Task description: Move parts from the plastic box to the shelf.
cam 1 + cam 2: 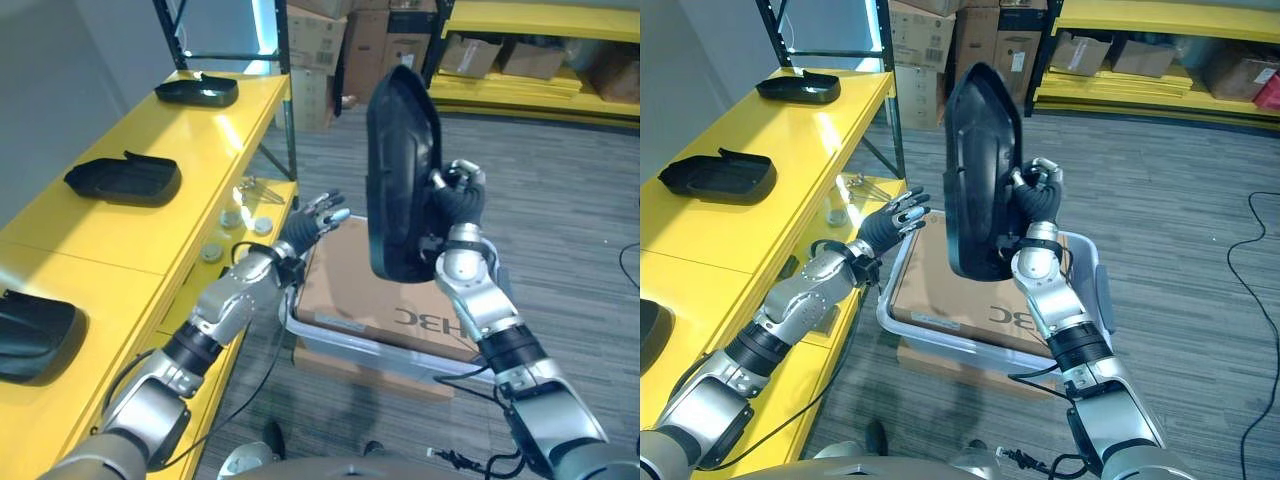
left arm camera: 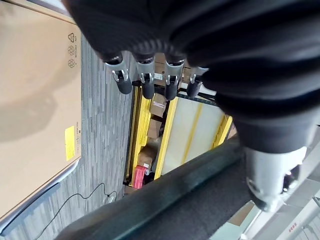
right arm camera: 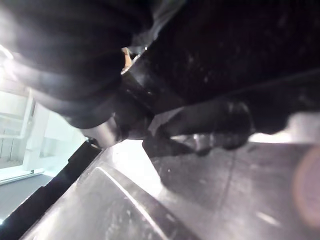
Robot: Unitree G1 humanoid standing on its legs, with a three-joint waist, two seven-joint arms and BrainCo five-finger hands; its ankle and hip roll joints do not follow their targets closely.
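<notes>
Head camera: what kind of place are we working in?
Probably a warehouse or parts stockroom: yellow shelf holding black moulded parts, cardboard cartons stacked on the racking behind, and a plastic box on the grey floor.

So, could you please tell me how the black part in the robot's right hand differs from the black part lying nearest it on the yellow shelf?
The held part stands upright above the plastic box, gripped by the right hand; the shelf part lies flat on the yellow shelf, untouched. The held part also looks larger, being closer to the camera. Both are black moulded shells.
</notes>
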